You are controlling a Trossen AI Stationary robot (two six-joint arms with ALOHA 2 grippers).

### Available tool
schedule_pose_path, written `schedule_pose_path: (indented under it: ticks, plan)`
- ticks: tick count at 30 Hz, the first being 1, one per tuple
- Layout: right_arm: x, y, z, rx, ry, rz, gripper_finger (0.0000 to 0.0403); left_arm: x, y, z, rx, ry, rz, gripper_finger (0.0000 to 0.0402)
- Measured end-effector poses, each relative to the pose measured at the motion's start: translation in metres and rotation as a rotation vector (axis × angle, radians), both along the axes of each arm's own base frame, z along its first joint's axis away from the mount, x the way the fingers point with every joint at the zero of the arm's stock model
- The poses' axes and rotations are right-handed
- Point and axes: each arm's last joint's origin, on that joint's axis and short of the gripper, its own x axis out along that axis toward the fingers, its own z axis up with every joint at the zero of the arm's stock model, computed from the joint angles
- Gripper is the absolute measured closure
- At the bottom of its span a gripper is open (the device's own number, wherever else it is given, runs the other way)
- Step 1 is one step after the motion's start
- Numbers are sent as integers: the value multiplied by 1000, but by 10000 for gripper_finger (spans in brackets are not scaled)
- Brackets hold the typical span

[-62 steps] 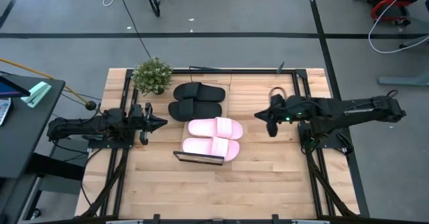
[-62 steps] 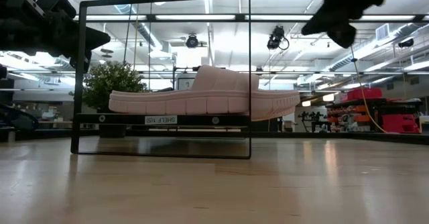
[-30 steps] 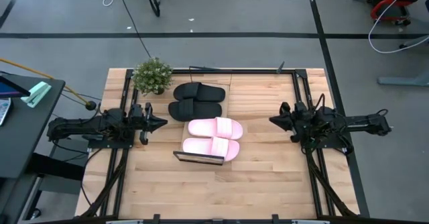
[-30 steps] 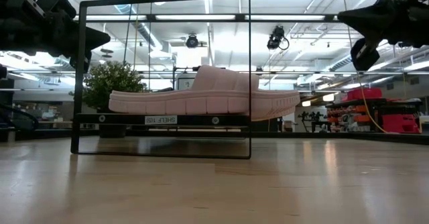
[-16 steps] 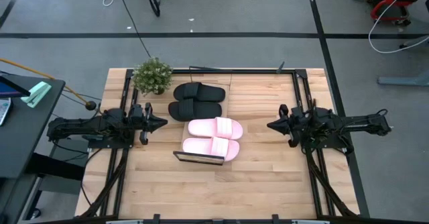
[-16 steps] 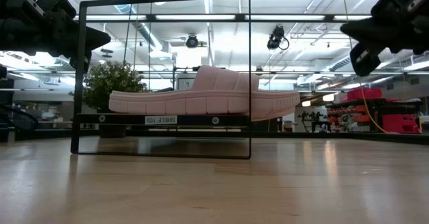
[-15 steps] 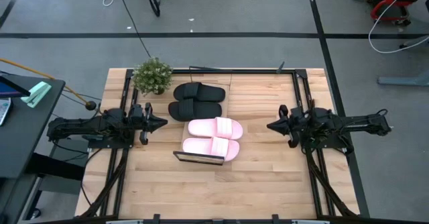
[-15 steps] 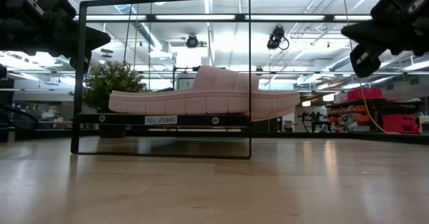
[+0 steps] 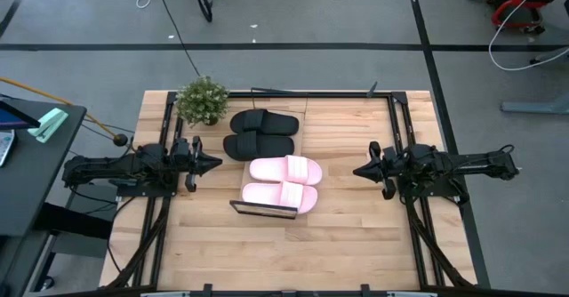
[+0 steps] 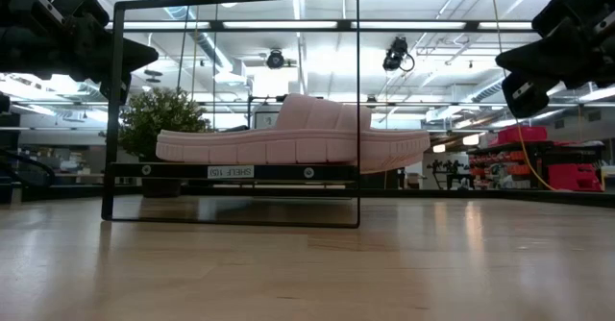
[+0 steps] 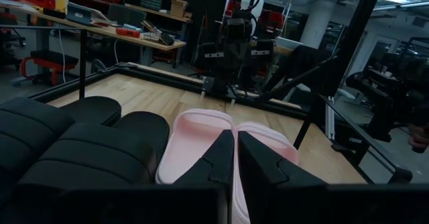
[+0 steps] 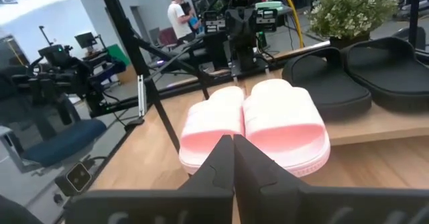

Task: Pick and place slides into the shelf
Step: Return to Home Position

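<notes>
Slides [image 10: 288, 140], two pale pink broad-strap sandals [image 9: 283, 183] and two matte black ones [image 9: 262, 133], lie paired on the light-wood, black-wire-framed shelf [image 9: 264, 210], so the left fingers [image 11: 216, 162] and right fingers [image 12: 218, 162] flank it, clenched empty, apparently parked.

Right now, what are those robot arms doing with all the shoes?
Nothing is being held at this moment. All four shoes sit on the shelf: the two black slides side by side at the end near the plant, and the two pink slides next to them. The left gripper and the right gripper hang shut and empty on either side of the shelf, away from the shoes. The putting-away job looks finished.
</notes>
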Motion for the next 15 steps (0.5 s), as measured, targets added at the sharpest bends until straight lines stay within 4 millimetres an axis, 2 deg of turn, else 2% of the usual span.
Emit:
schedule_pose_path:
  ticks: [8,15]
  plan:
    - [0,-1,-1,-81,-2,-26,402,0,0,0,1,0,0,365]
    - [0,-1,-1,-102,-2,-32,402,0,0,0,0,0,0,377]
